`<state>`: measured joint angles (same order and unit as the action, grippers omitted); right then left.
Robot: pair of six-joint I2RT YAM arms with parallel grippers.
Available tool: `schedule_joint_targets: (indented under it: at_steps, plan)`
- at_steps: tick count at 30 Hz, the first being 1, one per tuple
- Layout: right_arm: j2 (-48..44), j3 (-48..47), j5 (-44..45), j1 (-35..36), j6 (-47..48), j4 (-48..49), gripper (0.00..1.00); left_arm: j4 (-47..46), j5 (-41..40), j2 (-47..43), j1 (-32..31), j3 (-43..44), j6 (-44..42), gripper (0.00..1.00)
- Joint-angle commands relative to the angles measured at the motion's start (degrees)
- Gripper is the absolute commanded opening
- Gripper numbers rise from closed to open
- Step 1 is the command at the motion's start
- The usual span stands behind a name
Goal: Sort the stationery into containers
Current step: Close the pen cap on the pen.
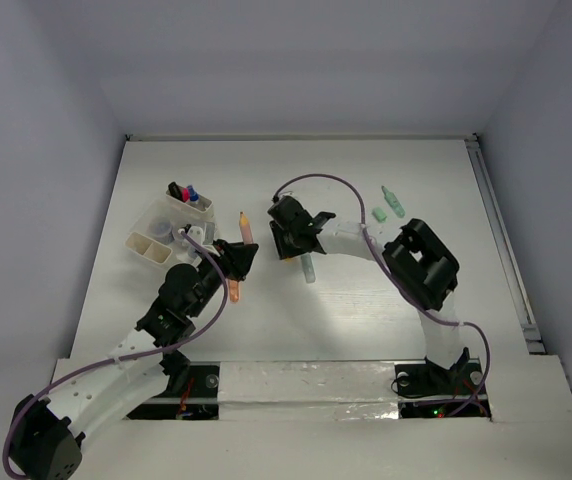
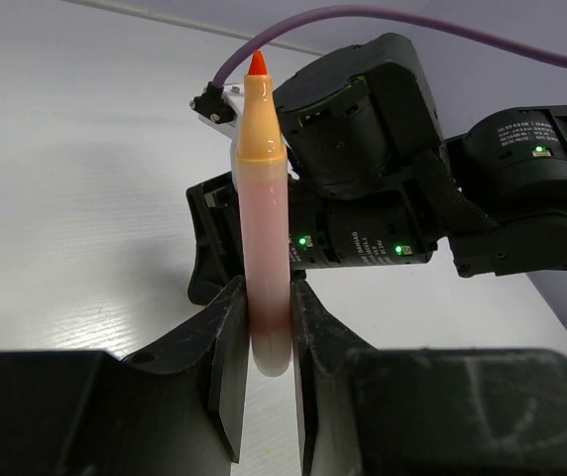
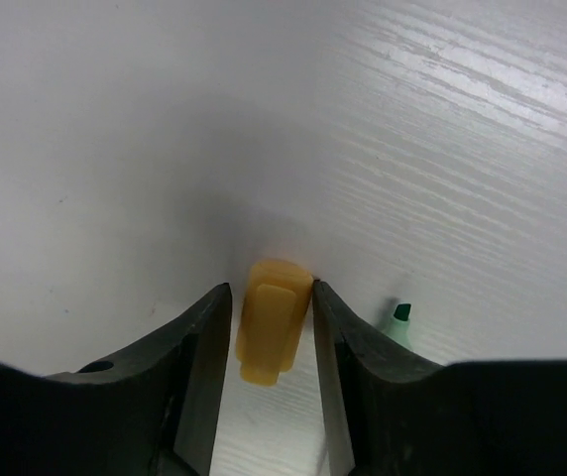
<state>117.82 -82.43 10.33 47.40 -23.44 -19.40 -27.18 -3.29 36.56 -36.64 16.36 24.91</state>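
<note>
Orange uncapped translucent marker [image 2: 264, 198] clamped in left gripper [image 2: 266, 327], right gripper [image 3: 271, 293] straddling stubby orange plastic cap [image 3: 274, 332], grip unclear, likely for recapping.

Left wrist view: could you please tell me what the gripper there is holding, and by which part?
The left gripper holds the uncapped orange marker by the rear end of its barrel.

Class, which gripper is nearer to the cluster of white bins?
Left. The left gripper, holding the orange marker, is just right of the bins; the right gripper is farther right, its jaws either side of an orange cap.
</note>
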Motion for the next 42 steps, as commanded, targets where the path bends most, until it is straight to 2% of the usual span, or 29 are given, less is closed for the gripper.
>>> schedule_joint_targets:
  at_steps: [1, 2, 6, 7, 10, 15, 21, 24, 27, 34, 42]
  plan:
    - [3.8, -1.7, 2.1, 0.9, 1.2, -4.6, 0.41, -3.2, 0.2, -1.0, -0.1, -0.7, -0.1, 0.00]
    - [4.1, -2.0, 2.3, 0.9, 1.2, -5.4, 0.38, -3.1, 0.1, -1.0, -0.1, -0.7, -0.1, 0.00]
    - [3.5, -2.3, 4.3, 0.9, 0.9, -5.4, 0.08, -3.2, 0.0, -1.1, -0.1, -0.8, -0.1, 0.00]
    - [1.8, -1.9, 5.2, 0.9, 0.9, -4.8, 0.08, -3.2, 0.0, -1.1, -0.1, -0.9, -0.1, 0.00]
    - [-4.6, 0.2, 6.4, 0.9, 1.2, 0.0, 0.07, -3.4, -0.1, -0.3, -0.1, -0.7, -0.1, 0.00]
    - [-18.1, 6.2, 4.7, 0.9, 2.0, 14.9, 0.07, -4.0, 0.1, 0.7, -0.1, -0.8, 0.0, 0.00]
    - [-31.4, 13.0, -2.7, 0.9, -2.1, 33.5, 0.06, -6.1, 2.1, 0.4, -0.1, -1.7, 0.9, 0.00]
    - [-34.0, 14.8, -6.6, 0.9, -4.9, 40.7, 0.06, -8.2, 3.0, 1.6, -0.1, -1.9, 2.1, 0.00]
    - [-33.6, 13.1, -9.1, 0.9, -5.6, 42.9, 0.07, -9.6, 5.7, 3.2, -0.1, -1.9, 3.0, 0.00]
    - [-29.5, 10.9, -14.2, 2.7, -7.3, 44.8, 0.07, -9.4, 5.6, 4.0, -0.1, -1.6, 1.8, 0.00]
    - [-26.9, 10.1, -14.5, 3.8, -7.2, 44.5, 0.07, -9.4, 5.6, 3.7, -0.1, -1.7, 1.5, 0.00]
